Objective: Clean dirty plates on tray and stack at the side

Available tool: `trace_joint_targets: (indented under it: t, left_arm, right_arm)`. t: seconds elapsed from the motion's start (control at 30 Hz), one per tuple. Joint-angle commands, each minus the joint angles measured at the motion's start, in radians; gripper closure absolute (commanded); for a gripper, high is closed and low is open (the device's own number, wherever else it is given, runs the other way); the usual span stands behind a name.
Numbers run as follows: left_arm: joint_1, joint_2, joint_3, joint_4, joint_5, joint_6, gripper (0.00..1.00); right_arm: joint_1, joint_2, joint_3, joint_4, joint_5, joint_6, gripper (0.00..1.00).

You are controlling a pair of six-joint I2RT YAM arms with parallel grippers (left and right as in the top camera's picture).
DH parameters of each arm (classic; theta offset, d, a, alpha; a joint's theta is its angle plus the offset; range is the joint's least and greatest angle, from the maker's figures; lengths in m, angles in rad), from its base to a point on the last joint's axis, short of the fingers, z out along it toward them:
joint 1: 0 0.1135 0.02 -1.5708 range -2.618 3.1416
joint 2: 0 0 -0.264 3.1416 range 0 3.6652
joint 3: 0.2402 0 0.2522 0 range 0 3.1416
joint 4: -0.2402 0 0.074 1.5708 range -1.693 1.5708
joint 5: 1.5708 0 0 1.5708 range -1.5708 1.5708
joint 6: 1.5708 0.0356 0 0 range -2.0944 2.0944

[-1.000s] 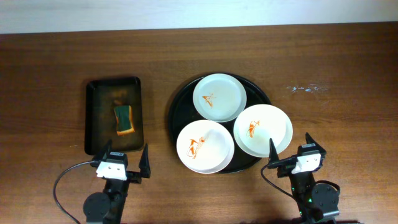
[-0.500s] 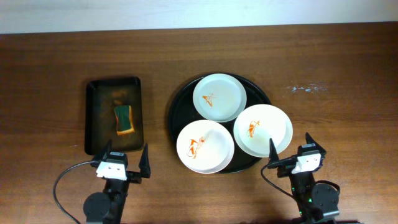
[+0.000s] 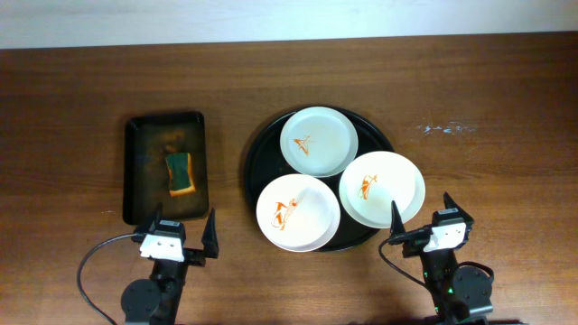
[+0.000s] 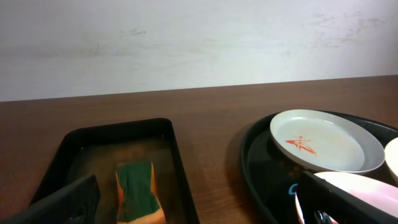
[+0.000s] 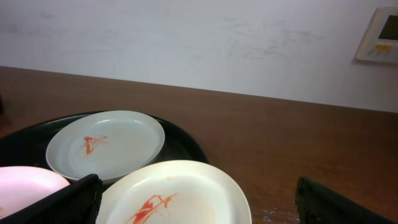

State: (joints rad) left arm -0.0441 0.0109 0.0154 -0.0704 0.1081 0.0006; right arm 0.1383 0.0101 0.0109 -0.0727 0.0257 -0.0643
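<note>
Three white plates smeared with orange sauce sit on a round black tray (image 3: 262,153): one at the back (image 3: 318,141), one front left (image 3: 297,212), one front right (image 3: 381,188). A green and orange sponge (image 3: 181,171) lies in a dark rectangular tray (image 3: 135,171) to the left. My left gripper (image 3: 179,236) is open and empty at the near edge, just in front of the sponge tray. My right gripper (image 3: 424,226) is open and empty, just in front of the front right plate (image 5: 180,196). The sponge also shows in the left wrist view (image 4: 138,198).
A small whitish smudge (image 3: 442,128) marks the wooden table right of the round tray. A white wall runs along the far table edge. A black cable (image 3: 90,266) loops by the left arm's base.
</note>
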Motion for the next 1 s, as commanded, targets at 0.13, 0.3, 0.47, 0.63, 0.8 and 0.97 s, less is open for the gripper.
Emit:
trace_joint_targets:
  t: [0.13,0.3,0.47,0.63,0.8,0.97]
  left_arm:
    - [0.006,-0.005,-0.006,0.002,0.003,0.015,0.01]
    - [0.006,-0.005,-0.006,0.001,0.003,0.015,0.01]
    - [0.006,0.024,0.057,-0.103,-0.005,-0.008,0.01]
    - [0.006,0.257,0.297,-0.273,-0.045,-0.008,0.01]
    - [0.006,0.661,0.634,-0.456,-0.045,-0.008,0.01]
    - [0.006,0.998,0.962,-0.741,-0.018,-0.008,0.01]
  right_arm:
    - [0.005,-0.004,-0.005,-0.007,0.002,-0.007,0.01]
    - [0.005,-0.004,-0.005,-0.003,-0.002,-0.007,0.01]
    - [0.005,0.002,0.034,-0.040,-0.054,0.020,0.01]
    - [0.005,0.181,0.241,-0.191,-0.048,0.021,0.01]
    - [0.005,0.536,0.526,-0.377,-0.049,0.129,0.01]
    - [0.005,0.870,0.848,-0.649,-0.122,0.128,0.01]
